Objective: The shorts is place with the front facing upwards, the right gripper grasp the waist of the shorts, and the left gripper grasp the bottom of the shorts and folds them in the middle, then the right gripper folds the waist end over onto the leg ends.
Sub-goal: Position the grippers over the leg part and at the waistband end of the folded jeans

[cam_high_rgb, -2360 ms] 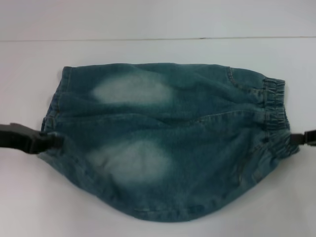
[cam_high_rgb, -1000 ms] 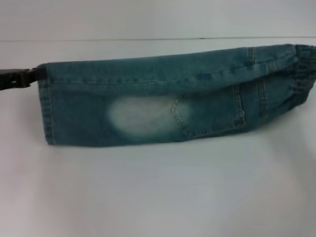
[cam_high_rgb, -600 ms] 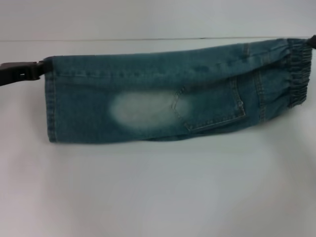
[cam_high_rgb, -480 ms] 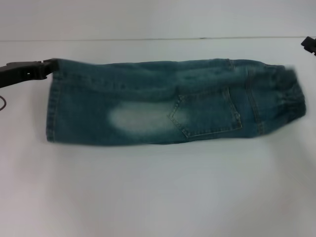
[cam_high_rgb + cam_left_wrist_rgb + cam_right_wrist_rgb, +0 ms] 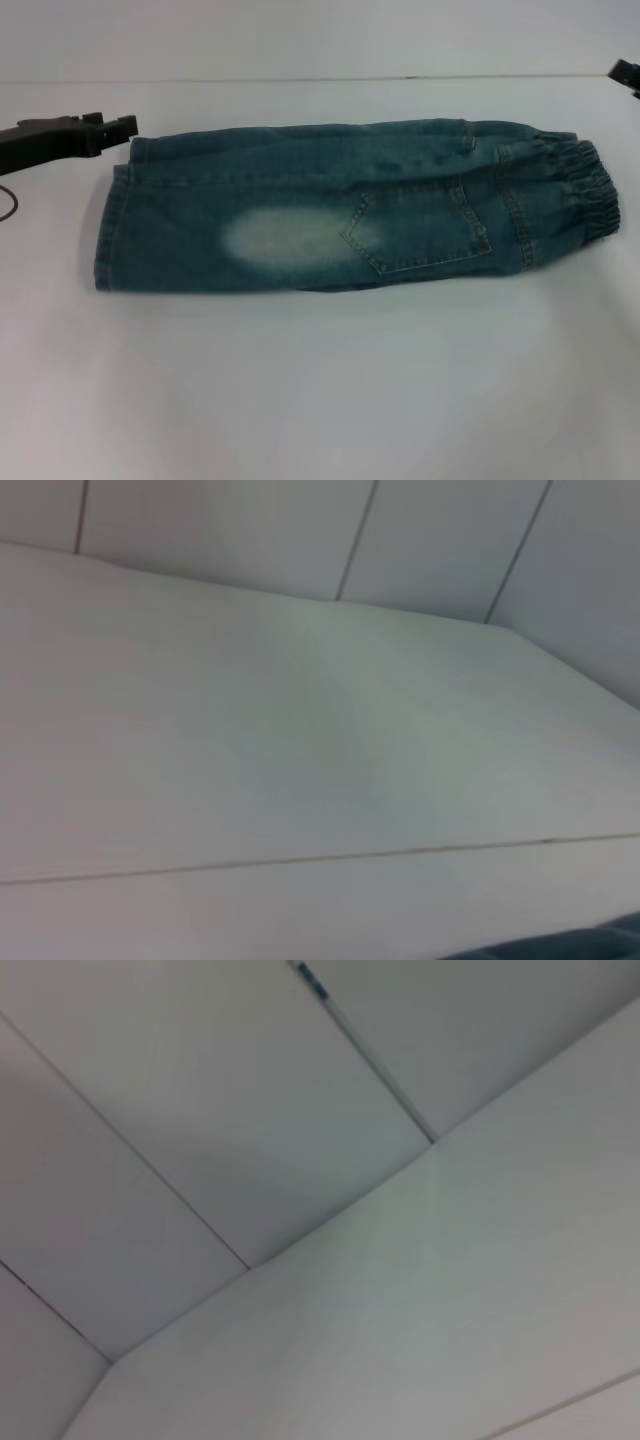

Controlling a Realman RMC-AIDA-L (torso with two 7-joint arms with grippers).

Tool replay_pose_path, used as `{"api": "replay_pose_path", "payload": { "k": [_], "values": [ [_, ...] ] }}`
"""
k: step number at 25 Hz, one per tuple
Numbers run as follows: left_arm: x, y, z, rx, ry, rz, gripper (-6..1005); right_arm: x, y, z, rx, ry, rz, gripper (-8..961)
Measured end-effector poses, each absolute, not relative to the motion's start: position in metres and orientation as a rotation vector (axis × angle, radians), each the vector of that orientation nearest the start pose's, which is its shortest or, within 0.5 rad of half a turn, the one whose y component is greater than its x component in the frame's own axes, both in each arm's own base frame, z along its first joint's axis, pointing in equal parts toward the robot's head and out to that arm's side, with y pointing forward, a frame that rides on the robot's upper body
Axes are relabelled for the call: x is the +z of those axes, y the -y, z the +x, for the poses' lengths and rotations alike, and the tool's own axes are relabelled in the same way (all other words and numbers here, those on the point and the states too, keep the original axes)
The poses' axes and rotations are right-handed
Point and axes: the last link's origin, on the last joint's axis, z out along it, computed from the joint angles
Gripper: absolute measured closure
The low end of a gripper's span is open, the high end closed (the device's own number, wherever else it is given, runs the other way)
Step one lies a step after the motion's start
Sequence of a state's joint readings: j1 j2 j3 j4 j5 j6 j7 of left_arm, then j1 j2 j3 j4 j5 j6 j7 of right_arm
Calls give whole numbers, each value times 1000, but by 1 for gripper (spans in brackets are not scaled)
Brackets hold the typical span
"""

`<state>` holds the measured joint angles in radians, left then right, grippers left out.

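The shorts [image 5: 340, 215] lie flat on the white table [image 5: 320, 390] in the middle of the head view, folded lengthwise into one long band that runs from left of centre to the right edge. The waist of the shorts [image 5: 590, 190], a puckered elastic band, sits at the right end of the band, and the bottom of the shorts [image 5: 108, 225], a straight stitched hem, forms the left end. A pale faded patch [image 5: 285, 237] and a stitched pocket [image 5: 420, 228] show on the upper layer. The left gripper [image 5: 118, 127] is in the upper left of the frame, its black tips just beside the far left corner of the hem and holding nothing; whether its fingers stand apart or together I cannot tell. The right gripper [image 5: 625, 74] shows only as a small dark tip at the upper right edge, apart from the waistband and free of cloth; its finger state cannot be told either. The left wrist view shows bare table and a sliver of denim at its lower right corner; the right wrist view shows only table and wall panels.
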<state>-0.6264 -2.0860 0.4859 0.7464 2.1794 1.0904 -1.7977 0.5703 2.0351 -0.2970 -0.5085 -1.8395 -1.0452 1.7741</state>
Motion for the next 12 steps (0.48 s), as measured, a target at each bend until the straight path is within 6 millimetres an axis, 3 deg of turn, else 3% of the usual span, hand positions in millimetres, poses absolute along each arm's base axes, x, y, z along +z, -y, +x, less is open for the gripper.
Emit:
{"api": "replay_pose_path", "payload": {
  "k": [5, 10, 12],
  "values": [
    [42, -392, -286, -567, 1065, -2180, 421, 88, -364, 354, 925, -1323, -1713, 272],
    [22, -386, -269, -575, 1070, -2271, 290, 112, -335, 366, 826, -1429, -1813, 111],
    [19, -386, -267, -569, 1074, -2284, 249, 118, -333, 365, 810, -1446, -1843, 112]
  ]
}}
